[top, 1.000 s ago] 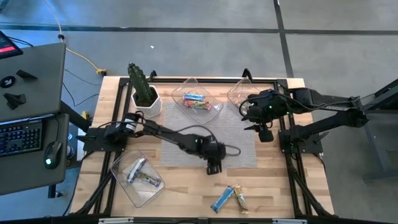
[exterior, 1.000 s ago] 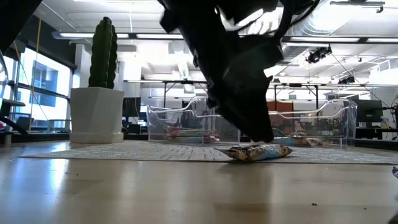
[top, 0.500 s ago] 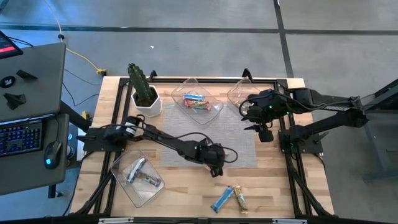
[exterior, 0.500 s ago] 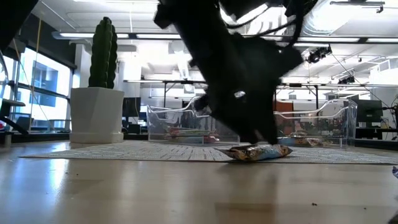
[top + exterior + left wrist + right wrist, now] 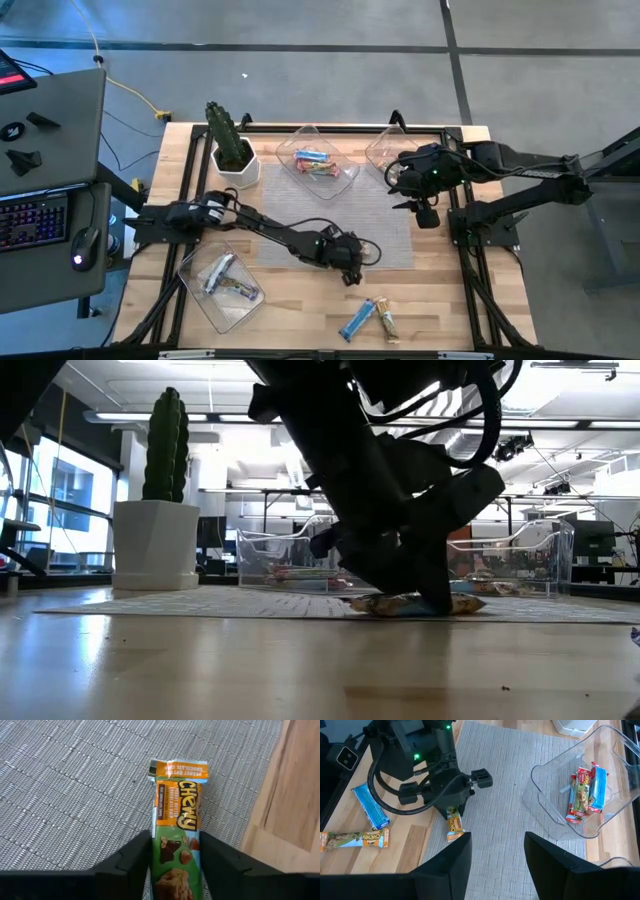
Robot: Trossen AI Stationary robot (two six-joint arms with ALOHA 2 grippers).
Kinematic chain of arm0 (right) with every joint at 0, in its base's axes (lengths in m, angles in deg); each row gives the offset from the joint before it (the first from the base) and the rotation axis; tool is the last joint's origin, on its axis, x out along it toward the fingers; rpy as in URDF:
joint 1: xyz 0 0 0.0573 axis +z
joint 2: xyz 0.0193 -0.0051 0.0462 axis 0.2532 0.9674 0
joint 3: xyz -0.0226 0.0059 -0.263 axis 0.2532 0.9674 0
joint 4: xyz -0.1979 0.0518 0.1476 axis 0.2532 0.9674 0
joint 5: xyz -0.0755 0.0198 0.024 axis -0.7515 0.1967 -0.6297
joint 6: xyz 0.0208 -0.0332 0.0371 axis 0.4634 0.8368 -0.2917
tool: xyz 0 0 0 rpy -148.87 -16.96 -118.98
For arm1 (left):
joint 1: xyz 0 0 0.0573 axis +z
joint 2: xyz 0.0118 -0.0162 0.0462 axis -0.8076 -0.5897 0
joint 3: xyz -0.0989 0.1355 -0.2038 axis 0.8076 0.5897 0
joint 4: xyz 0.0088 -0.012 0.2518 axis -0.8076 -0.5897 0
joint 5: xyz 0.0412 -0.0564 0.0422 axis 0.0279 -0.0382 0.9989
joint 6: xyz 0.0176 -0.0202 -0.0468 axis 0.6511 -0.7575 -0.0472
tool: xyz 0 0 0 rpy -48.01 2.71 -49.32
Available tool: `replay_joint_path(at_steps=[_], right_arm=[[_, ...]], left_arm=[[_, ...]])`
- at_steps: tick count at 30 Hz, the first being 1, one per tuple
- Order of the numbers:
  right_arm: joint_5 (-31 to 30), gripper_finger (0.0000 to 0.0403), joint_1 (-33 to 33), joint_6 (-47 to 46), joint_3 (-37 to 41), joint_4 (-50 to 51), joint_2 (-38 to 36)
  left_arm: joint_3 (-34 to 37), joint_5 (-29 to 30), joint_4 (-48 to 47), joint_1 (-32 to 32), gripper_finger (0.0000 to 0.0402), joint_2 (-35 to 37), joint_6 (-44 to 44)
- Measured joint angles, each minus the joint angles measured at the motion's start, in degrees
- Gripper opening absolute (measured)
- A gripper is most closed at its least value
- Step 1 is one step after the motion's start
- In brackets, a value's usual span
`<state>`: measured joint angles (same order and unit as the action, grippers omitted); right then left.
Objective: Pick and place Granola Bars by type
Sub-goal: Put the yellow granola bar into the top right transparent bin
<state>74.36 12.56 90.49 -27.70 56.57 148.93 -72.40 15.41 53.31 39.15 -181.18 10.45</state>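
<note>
A green-and-orange Chewy granola bar (image 5: 178, 800) lies flat on the grey woven mat (image 5: 65, 795), near the mat's near edge. My left gripper (image 5: 175, 840) is down on it (image 5: 349, 270), shut on the bar. In the right wrist view the bar (image 5: 453, 823) sticks out from under that gripper. In the low view the bar (image 5: 462, 603) shows behind the gripper (image 5: 425, 595). My right gripper (image 5: 497, 845) is open and hovers above the table's far right part (image 5: 425, 207), touching nothing. My left gripper pinches the granola bar between its two fingers (image 5: 135, 857), which lie against the bar's two long edges (image 5: 159, 855) around the middle. The fingers come slanting down from the table's left and lie along the bar. The bar lies flat on the mat, its orange end free.
A blue bar (image 5: 355, 320) and a tan Chewy bar (image 5: 388, 321) lie on the wood near the near edge. Clear trays stand at far middle (image 5: 345, 180) with bars, far right (image 5: 380, 150), and near left (image 5: 200, 300) with bars. A potted cactus (image 5: 229, 145) stands far left.
My left gripper has come down and tipped lower over the granola bar, shifting slightly toward the near right. The bar has stayed on the mat.
</note>
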Motion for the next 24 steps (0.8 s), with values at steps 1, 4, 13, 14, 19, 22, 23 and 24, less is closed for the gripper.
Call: replay_joint_path(at_steps=[1, 4, 13, 14, 19, 22, 23, 24], right_arm=[[0.0, 0.0165, 0.0, 0.0, 0.0, 0.0, 0.0], [0.0, 0.0165, 0.0, 0.0, 0.0, 0.0, 0.0], [1.6, 0.0165, 0.0, -3.5, 0.0, 6.9, -1.3], [1.7, 0.0165, 0.0, -4.4, 0.0, 8.4, -1.9], [0.1, 0.0165, 0.0, -9.0, 0.0, 13.2, -6.2], [-3.4, 0.0165, 0.0, -12.9, 0.0, 15.5, -10.5], [-4.9, 0.0165, 0.0, -14.1, 0.0, 16.1, -12.1], [-6.7, 0.0165, 0.0, -15.3, 0.2, 16.1, -13.8]], left_arm=[[0.1, 0.0, 0.2, 0.0, 0.0148, 0.3, 0.0], [0.0, -0.4, 2.1, 0.1, 0.0114, 0.7, 0.0], [-12.5, -2.3, -3.3, 3.6, 0.0091, 0.9, 10.3], [-14.3, -1.7, -3.8, 4.6, 0.0093, 0.9, 12.8], [-23.2, -1.4, -3.6, 10.5, 0.0095, 1.0, 24.5], [-26.2, -1.5, -3.0, 15.0, 0.0096, 1.2, 28.3], [-26.5, -1.7, -2.5, 16.6, 0.0096, 1.2, 29.4], [-26.5, -2.6, -1.5, 18.3, 0.0096, 1.2, 30.6]])
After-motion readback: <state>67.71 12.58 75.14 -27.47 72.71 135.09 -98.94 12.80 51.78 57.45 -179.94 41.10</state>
